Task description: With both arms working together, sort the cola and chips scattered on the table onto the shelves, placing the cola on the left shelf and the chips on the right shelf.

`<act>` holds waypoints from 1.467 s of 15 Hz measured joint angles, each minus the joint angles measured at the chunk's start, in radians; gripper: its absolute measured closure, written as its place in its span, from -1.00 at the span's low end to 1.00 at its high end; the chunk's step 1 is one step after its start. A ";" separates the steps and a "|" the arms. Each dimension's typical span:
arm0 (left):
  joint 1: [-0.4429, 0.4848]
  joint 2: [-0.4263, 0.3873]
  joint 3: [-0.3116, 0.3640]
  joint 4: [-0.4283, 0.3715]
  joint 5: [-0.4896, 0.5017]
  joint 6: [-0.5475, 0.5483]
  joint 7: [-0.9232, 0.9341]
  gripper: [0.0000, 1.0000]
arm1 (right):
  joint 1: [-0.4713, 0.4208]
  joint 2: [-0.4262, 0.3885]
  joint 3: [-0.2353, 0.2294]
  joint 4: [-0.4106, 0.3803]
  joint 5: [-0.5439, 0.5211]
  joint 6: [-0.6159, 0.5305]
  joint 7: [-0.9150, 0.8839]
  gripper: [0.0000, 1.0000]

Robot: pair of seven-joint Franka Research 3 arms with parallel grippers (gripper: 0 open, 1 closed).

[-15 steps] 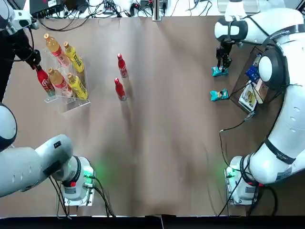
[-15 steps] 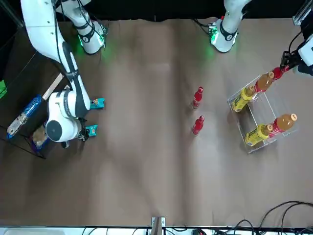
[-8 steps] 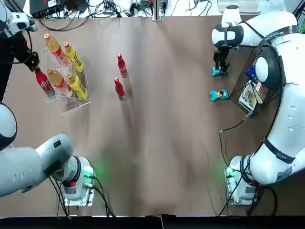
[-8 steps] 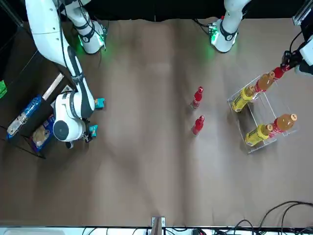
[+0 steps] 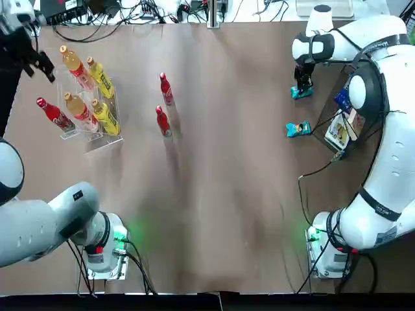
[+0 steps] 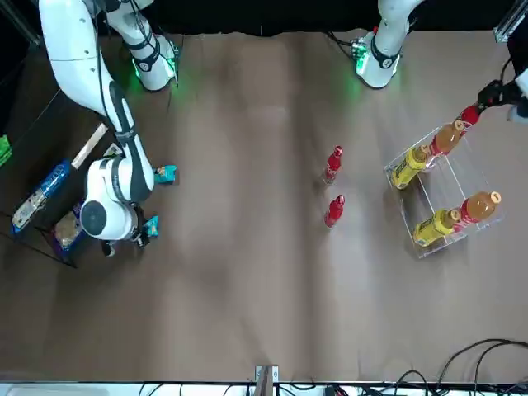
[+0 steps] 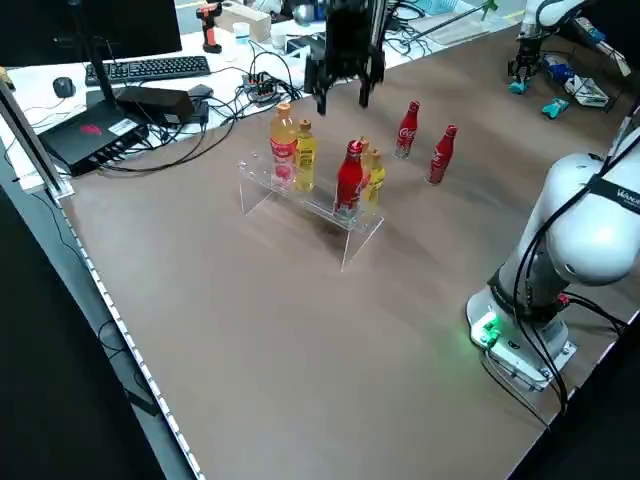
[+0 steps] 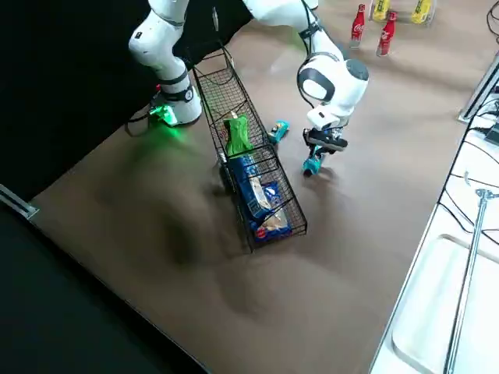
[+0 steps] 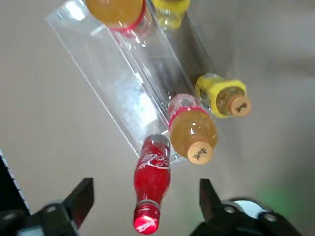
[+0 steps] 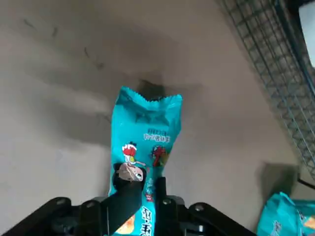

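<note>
One cola bottle stands tilted in the clear left shelf. My left gripper hangs open above and beyond it, and the left wrist view shows the bottle free between the spread fingers. Two more colas stand on the table. My right gripper is closing on a teal chips packet on the table beside the black wire right shelf. A second teal packet lies on the table. The green packet sits in the wire shelf.
Orange-and-pink bottles and yellow bottles fill other slots of the clear rack. Blue and white packages lie in the wire basket. Cables and a keyboard sit beyond the table's far edge.
My left gripper let go of the cola in the rack and drew up and away from it. My right gripper came down a little and began closing on the teal packet on the table.
</note>
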 joint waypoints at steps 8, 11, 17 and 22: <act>-0.005 0.167 -0.294 0.239 -0.051 -0.130 -0.391 -0.99 | -0.013 0.000 -0.005 0.060 -0.001 -0.003 -0.001 0.91; -0.034 0.275 -0.397 0.239 -0.070 -0.060 -0.507 -0.99 | -0.014 -0.002 -0.026 0.185 -0.003 -0.169 -0.004 0.91; -0.235 0.481 -0.416 0.240 -0.042 0.115 -0.768 -0.99 | -0.006 -0.051 -0.039 0.402 -0.127 -0.528 -0.033 0.91; -0.324 0.591 -0.415 0.240 -0.013 0.223 -0.860 -0.96 | -0.007 -0.233 -0.051 0.489 -0.198 -0.854 -0.332 0.91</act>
